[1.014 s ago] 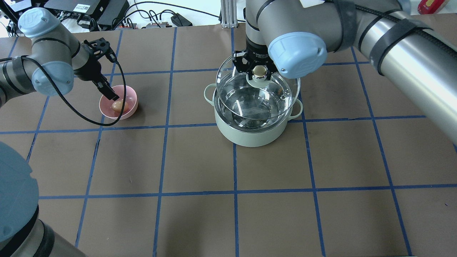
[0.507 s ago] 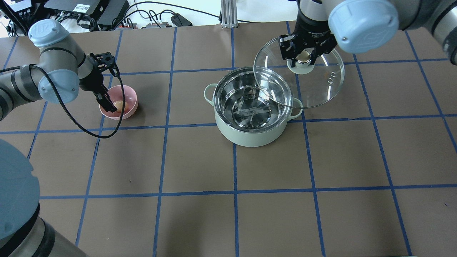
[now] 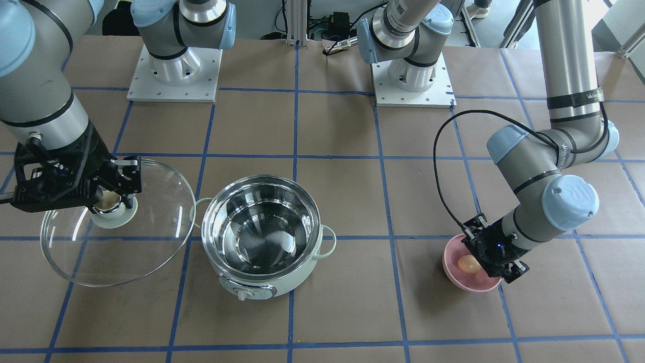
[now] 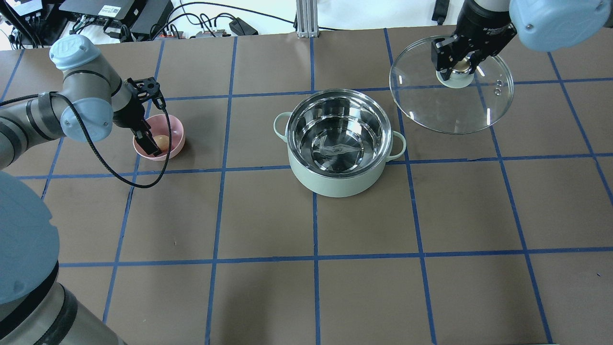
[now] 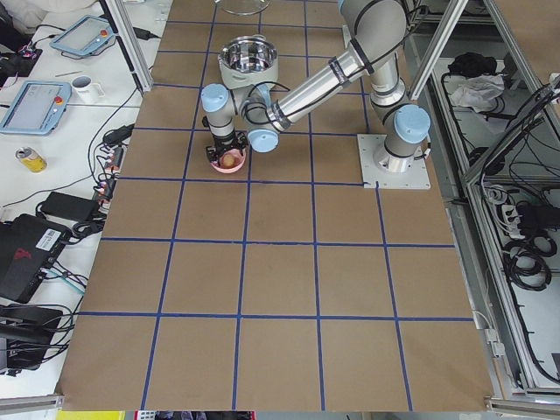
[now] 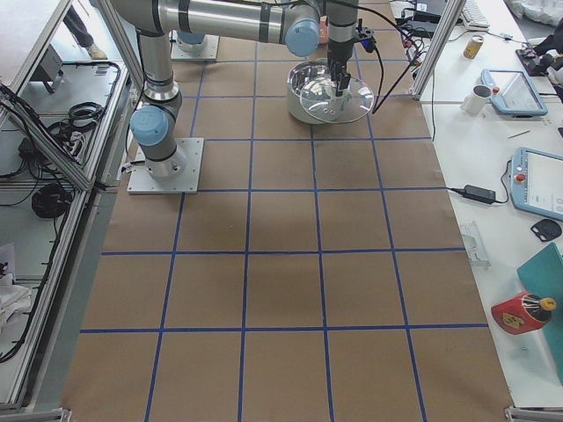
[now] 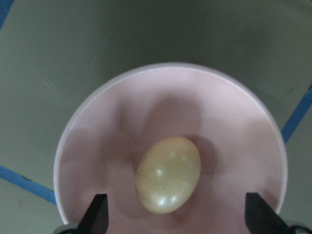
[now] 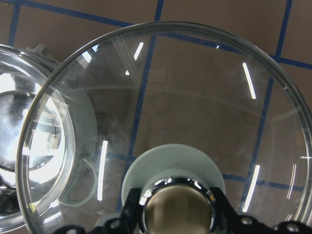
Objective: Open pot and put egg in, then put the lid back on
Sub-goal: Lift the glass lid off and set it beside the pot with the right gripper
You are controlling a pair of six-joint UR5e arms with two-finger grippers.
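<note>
The mint-green pot stands open near the table's middle, its steel inside empty. My right gripper is shut on the beige knob of the clear glass lid and holds it in the air to the right of the pot; the lid also shows in the front view and the right wrist view. The tan egg lies in a pink bowl. My left gripper is open just above the egg, with one finger on either side.
Blue tape lines mark a grid on the brown table. Cables and black boxes lie beyond the far edge. A black cable loops from the left wrist over the table beside the pink bowl.
My right gripper has lifted the lid off the pot and carried it right and away. My left gripper has come down closer over the egg in the bowl.
</note>
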